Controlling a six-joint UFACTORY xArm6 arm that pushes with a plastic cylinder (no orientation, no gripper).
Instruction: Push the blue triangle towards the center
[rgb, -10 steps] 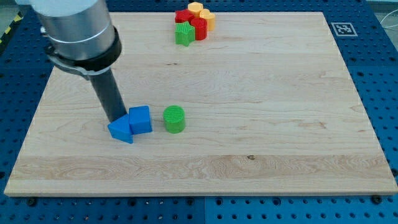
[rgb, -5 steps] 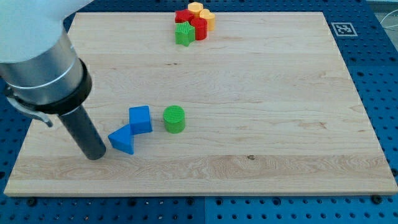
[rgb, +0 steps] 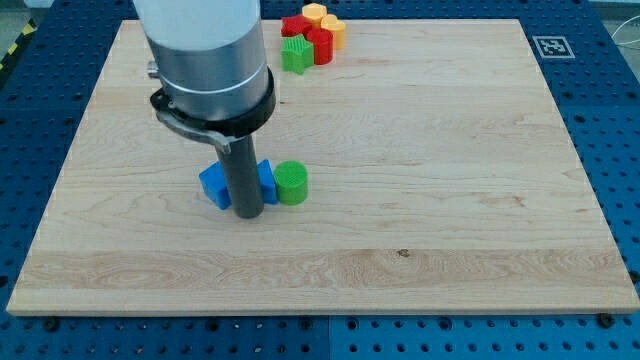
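Mid-push: my tip (rgb: 248, 213) sits against blue blocks (rgb: 214, 187) left of bench (rgb: 450, 200) centre, green cylinder (rgb: 292, 183) touching; rod end effector holds nothing; next shove goes right.

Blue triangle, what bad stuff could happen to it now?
My tip stands in front of the blue blocks and hides most of them, so I cannot tell the triangle from the cube; I might push the wrong one. The green cylinder touches the blue piece on the view's right, so a push towards the center would probably shove it along too.
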